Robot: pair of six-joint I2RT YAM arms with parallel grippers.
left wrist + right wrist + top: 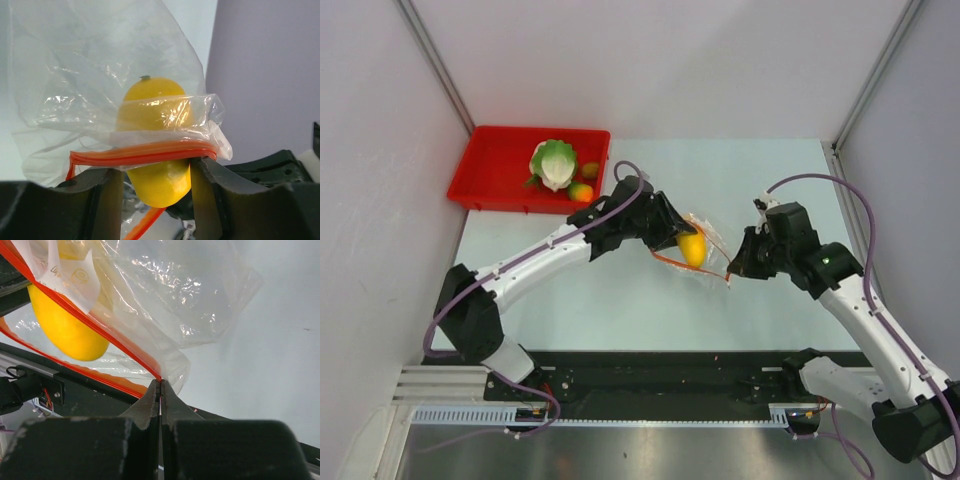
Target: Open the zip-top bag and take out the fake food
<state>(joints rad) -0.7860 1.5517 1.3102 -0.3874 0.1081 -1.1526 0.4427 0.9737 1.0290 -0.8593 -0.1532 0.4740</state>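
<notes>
Left claw [680,245] is clamping the yellow toy fruit [155,100]. Its fingers [107,200] are sitting on either side of the fruit's near end, which is poking out through the mouth of the zip-top bag [90,75]. The fruit's far end is lying inside the clear plastic, beyond the fingertips. The red-orange zip strip [140,152] is crossing the fruit just past the fingertips, so the mouth is looking open around it.

Right claw [160,390] is pinching fully together on the corner of the bag's mouth, right where the strip is ending, with nothing else between its jaws. My read: it's anchoring the bag so the left claw can draw the fruit out without dragging the plastic along. The bag is hanging stretched between the 2 claws.

Red tray [485,170], well apart behind the left claw, is holding the lettuce [553,162], an orange-red fruit [580,192] and a small brown piece [590,170]. I'm seeing nothing else in the bag, so this is probably the last piece.
</notes>
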